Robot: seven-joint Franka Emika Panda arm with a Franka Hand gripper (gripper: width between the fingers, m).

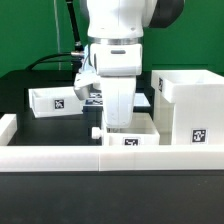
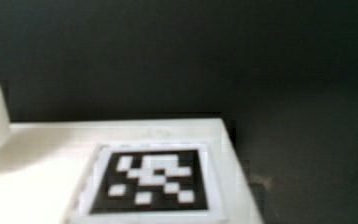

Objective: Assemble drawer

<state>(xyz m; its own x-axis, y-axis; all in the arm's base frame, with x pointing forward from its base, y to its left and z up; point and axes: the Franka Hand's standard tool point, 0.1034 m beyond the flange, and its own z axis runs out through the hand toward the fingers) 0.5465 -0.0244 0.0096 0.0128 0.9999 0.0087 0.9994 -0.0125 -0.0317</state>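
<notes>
The gripper (image 1: 118, 128), jaws hidden so I cannot tell open from closed, hangs low over the near tray (image 1: 146, 140) beside the case (image 1: 188, 108), the other tray (image 1: 55, 100) well apart, and an off-centre descent may catch the tray's wall and shove or tip it.

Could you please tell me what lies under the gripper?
A small white tray with a square tag on its front stands below the gripper. The gripper covers the tray's inside, so whether anything lies in it cannot be seen.
</notes>
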